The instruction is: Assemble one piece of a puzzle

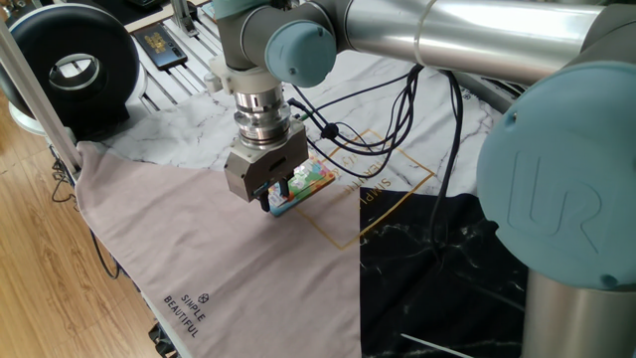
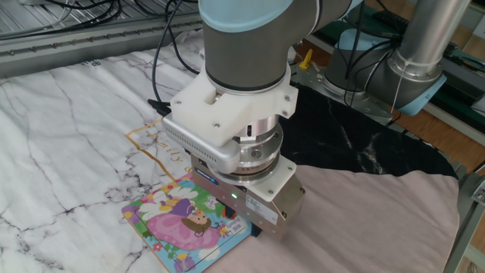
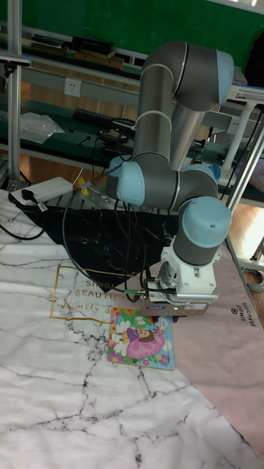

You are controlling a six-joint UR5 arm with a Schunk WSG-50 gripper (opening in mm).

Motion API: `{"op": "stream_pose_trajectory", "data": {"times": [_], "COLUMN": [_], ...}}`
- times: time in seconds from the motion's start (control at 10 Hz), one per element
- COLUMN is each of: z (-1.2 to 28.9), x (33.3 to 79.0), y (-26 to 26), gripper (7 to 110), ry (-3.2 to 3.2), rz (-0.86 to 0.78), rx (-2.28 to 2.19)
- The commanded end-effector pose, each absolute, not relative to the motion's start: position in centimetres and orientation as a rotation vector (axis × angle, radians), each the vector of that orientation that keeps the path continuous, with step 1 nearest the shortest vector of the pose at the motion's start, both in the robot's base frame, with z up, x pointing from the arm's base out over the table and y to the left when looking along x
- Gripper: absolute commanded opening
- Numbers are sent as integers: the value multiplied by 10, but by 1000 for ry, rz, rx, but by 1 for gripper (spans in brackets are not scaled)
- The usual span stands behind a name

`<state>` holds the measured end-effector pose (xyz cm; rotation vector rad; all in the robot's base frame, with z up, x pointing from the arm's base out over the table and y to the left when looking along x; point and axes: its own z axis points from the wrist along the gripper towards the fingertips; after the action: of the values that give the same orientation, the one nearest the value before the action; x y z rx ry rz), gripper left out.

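Your hand (image 1: 281, 195) hangs low over one edge of the puzzle (image 2: 186, 221), which lies flat on the table (image 2: 61, 144) where the marble-print cloth (image 3: 44, 381) meets the pinkish-grey cloth (image 1: 189, 249). From one fixed view the fingers (image 1: 285, 188) look drawn close together with a scrap of colour between them, which may be the piece, but the hand's body hides the tips in the other two views — so you cannot tell whether it is holding anything or merely resting narrow over the board. Judge the risks with that in mind. If the piece is not square to its gap when you press, it could ride up on its neighbours and sit proud, or lift them out. The board is light and rests on loose cloth, so a sideways nudge from the fingers could slide or turn the whole puzzle — and then the gap is no longer where you aimed. Opening while a finger overlaps the blue rim could flip the edge up. As for writing, the pinkish-grey cloth carries "SIMPLE BEAUTIFUL" (image 1: 185, 304) near its corner, the marble cloth shows "SIMPL", "BEAUTI" and "Family &" inside a thin gold square (image 3: 81, 289) with the rest hidden, and the big arm joint (image 1: 556, 204) bears a raised "UR".
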<state>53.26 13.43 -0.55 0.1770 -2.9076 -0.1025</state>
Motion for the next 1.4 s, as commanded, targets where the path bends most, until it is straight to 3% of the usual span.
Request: {"op": "stream_pose_trajectory", "data": {"times": [0.0, 1.3], "z": [-3, -3], "x": [532, 539], "y": [139, 142], "gripper": [44, 44], "ry": [-2906, -2916], "rz": [-121, -132], "rx": [160, 179]}}
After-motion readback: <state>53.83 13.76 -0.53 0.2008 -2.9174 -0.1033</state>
